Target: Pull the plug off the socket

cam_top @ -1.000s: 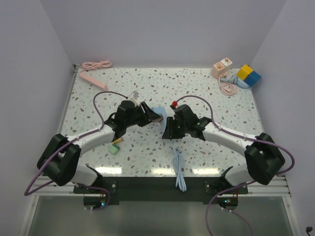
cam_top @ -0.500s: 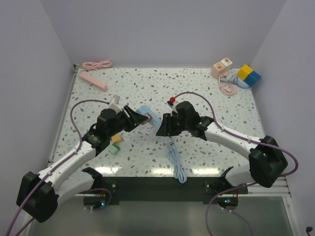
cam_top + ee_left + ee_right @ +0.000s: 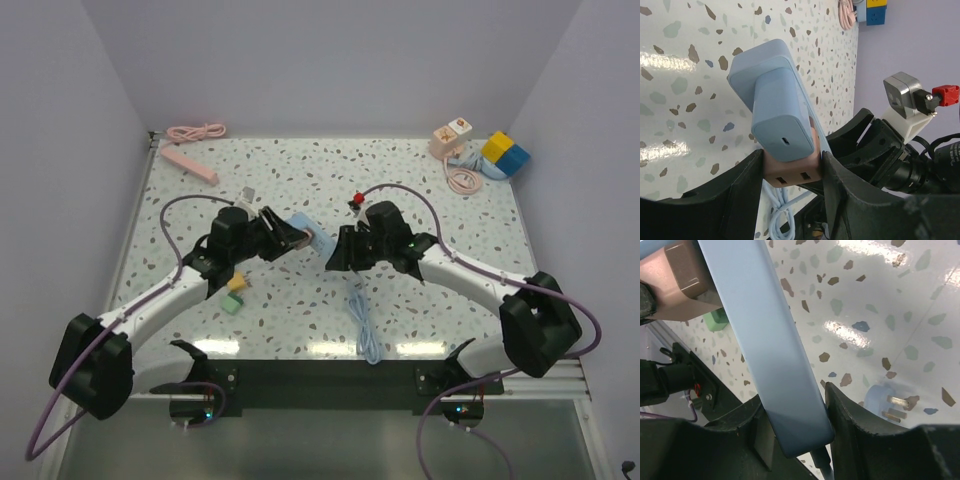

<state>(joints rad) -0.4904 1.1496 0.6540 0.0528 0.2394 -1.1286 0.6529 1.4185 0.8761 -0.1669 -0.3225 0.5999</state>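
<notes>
Left claw (image 3: 287, 238) grips the pink plug (image 3: 790, 176); right claw (image 3: 794, 412) looks closed round the blue socket strip (image 3: 757, 335); the two are joined, held above mid-surface (image 3: 420, 190); pull straight apart along the pins, without twisting, both grips firm.

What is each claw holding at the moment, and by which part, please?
The left claw grips the pink adapter block by its two sides. The right claw clamps the blue strip across its width, near its cable end.
</notes>
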